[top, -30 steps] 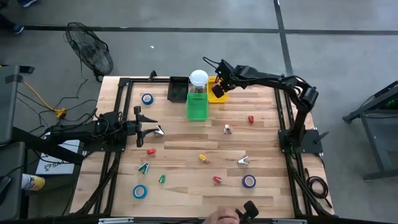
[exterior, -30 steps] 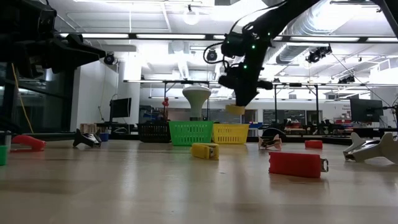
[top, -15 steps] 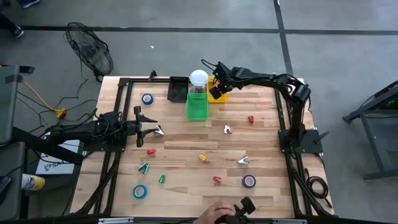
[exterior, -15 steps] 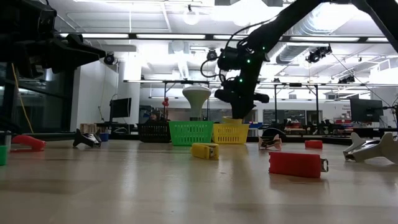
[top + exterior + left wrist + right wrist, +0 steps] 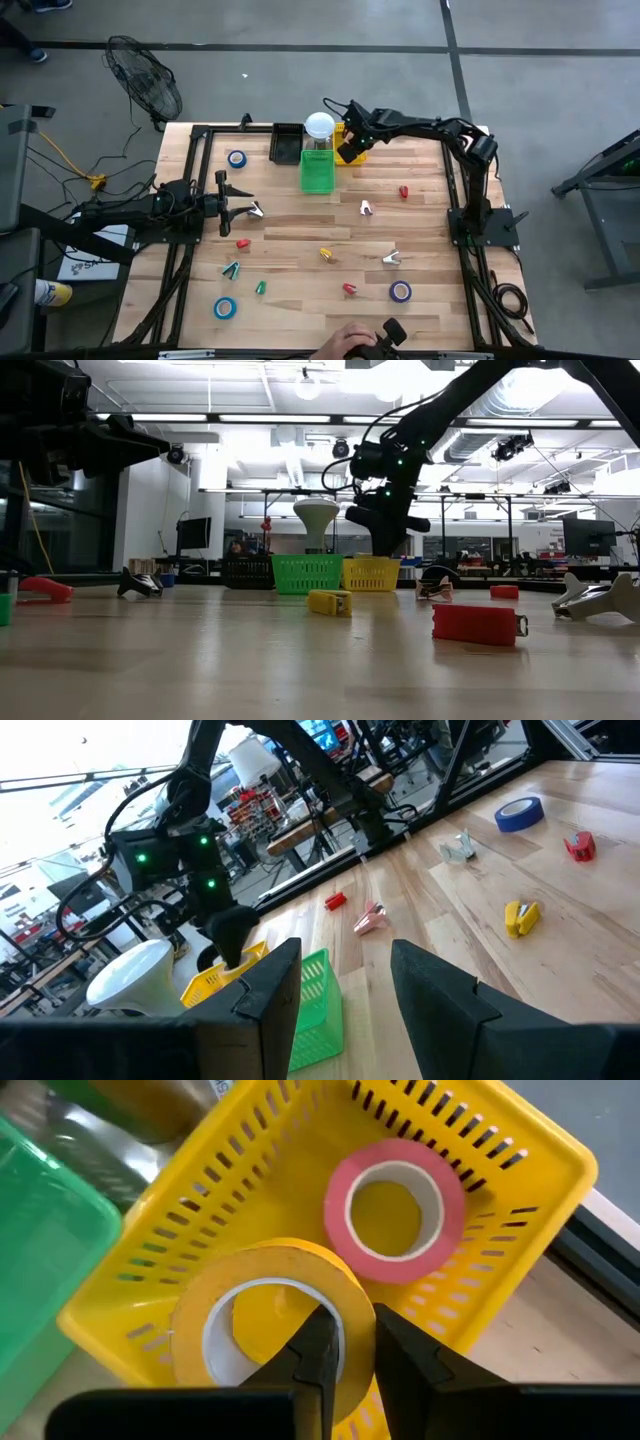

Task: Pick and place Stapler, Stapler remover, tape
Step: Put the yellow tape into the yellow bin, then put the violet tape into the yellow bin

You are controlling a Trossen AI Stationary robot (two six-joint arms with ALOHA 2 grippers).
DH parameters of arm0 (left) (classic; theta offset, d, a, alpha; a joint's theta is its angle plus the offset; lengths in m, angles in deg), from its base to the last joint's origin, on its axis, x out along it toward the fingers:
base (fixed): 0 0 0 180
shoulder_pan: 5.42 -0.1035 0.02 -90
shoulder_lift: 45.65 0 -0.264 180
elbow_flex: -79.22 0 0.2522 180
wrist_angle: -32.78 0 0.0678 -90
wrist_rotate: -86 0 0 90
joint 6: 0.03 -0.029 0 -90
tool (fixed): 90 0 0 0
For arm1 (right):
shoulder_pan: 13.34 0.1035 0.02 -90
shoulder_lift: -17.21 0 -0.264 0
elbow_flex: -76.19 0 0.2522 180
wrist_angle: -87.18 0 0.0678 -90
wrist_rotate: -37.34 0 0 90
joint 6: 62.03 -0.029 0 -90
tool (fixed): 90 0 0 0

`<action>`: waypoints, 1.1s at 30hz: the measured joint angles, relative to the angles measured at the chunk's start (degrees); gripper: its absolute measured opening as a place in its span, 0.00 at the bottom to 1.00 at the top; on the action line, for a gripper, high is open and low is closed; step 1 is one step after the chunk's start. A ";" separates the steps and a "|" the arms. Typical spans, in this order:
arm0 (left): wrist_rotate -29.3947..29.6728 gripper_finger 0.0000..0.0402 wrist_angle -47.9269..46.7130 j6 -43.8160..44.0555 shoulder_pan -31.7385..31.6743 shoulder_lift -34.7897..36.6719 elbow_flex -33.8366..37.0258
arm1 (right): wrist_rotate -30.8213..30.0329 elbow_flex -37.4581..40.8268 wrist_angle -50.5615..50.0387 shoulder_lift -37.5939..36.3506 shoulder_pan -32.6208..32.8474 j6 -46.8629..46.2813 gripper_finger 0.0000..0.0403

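- The left gripper (image 5: 252, 209) waits over the table's left side, fingers spread with a clear gap, holding nothing.
- The right gripper (image 5: 345, 1345) is low in the yellow basket (image 5: 520, 1155), its narrow fingers pinching the wall of the yellow tape roll (image 5: 265, 1275).
- That roll leans beside the pink tape roll (image 5: 395, 1165) lying in the basket.
- Good practice: spread fully, then lift straight up, so the roll stays put.

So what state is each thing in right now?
Yellow tape roll: in the yellow basket, one side between the right gripper jaws.
Pink tape roll: lying flat in the basket.
Left gripper: jaws apart, empty, above the table.
Green basket: upright beside the yellow one.
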 joint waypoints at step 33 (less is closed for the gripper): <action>0.00 0.38 0.00 0.00 -0.01 0.00 0.00 | 0.94 -0.02 -3.24 -3.48 -0.22 7.43 0.49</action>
